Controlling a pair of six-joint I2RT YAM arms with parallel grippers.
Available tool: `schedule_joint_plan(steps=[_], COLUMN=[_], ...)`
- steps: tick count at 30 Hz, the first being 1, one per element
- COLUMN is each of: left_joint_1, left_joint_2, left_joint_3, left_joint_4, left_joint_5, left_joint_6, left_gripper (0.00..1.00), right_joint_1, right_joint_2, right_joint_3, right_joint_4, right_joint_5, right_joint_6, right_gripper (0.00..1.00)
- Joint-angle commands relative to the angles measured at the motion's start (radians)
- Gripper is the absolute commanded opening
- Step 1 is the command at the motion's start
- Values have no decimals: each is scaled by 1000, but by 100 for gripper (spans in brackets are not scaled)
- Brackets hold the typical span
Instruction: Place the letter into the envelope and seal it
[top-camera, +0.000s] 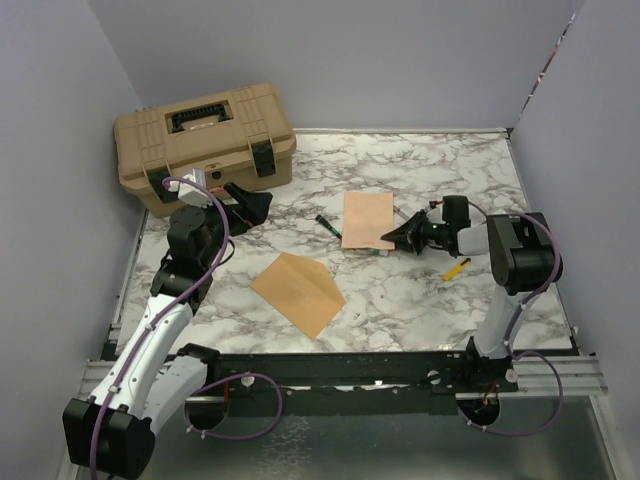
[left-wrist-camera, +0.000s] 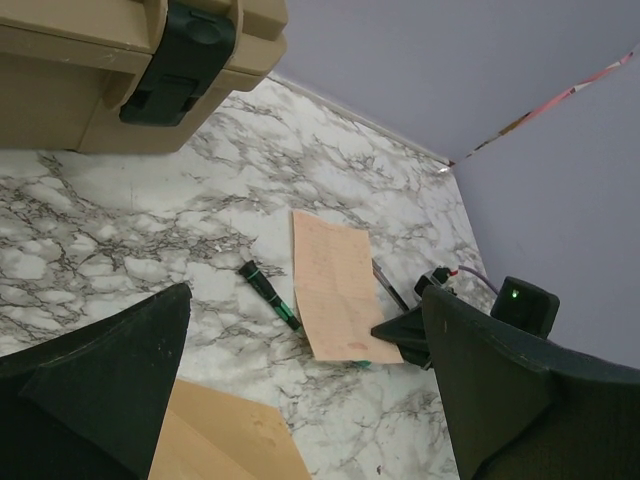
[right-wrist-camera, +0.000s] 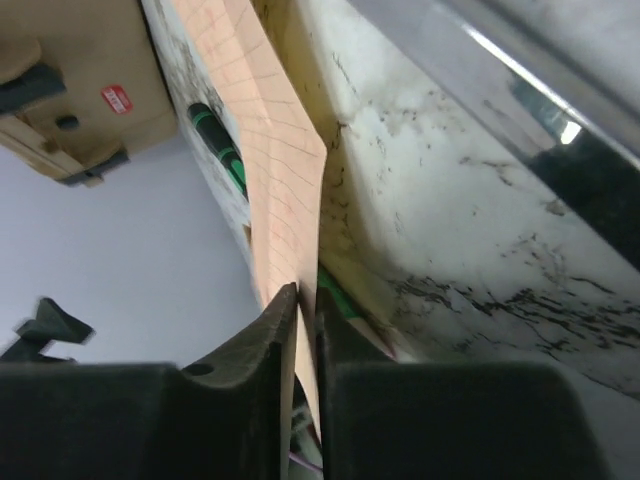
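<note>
At the far left we see a tan tool case (top-camera: 205, 145) with black latches, standing at the back corner of the marble table (top-camera: 430, 300). Just in front of it the left gripper (top-camera: 255, 203) hangs above the table with its jaws spread wide and nothing between them.

Nearer the arms and a little left of centre lies the envelope (top-camera: 297, 292), flat on the marble and apart from both grippers. It is turned on a diagonal, its long axis running from far-left to near-right. We cannot tell which way its flap points.

Further back and to the right a green-and-black pen (top-camera: 327, 224) lies aslant, one end passing under the left edge of the letter (top-camera: 367, 218). The letter rests right of centre, its long axis running from the near side toward the back wall, tilted only slightly.

The right gripper (top-camera: 390, 238) reaches in from the right, low over the table. In its wrist view the fingers (right-wrist-camera: 265, 340) are closed on the letter's near right corner, and the sheet bows upward from that pinch. A small yellow object (top-camera: 456, 268) lies on the marble just right of this gripper.
</note>
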Motion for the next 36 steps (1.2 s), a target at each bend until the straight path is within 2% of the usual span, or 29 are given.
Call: schedule_joint_plan(steps=[1,6,12,16,19,26,31,34,36], left_joint_1=[-3,-2,-2,-6,-32,-163,-294,-331,-343], left_joint_2=[1,16,87,154,219,371,471,506,513], left_joint_3=[17,15,31,43,63,149,249,271,263], left_joint_4=[16,15,32,113,252,264,281,322,361], left_joint_5=[22,62,187,306,391,364,321,309,311], left_joint_6=[-16,-48,-164,-343,-521,-765,-800,-822,-854], left_gripper=[99,99,99,99,99,99,99,99,92], right_joint_1=[3,4,4,7,16,37,46,48,50], right_joint_2=[-25,-176,-395,-533,-626,-770,-809,-824,-836], right_joint_3=[-51,-78,-69,-84,-99,-87,-88,-99,-100], right_joint_4=[162,282,313,316,337,358,366,392,387], right_joint_5=[-20,-33,-90,-131,-149,-155,-145,-139,-136], right_joint_6=[70,128,201,249,290,357,395,426,426], right_gripper=[3,0,0,0,0,1,0,0,1])
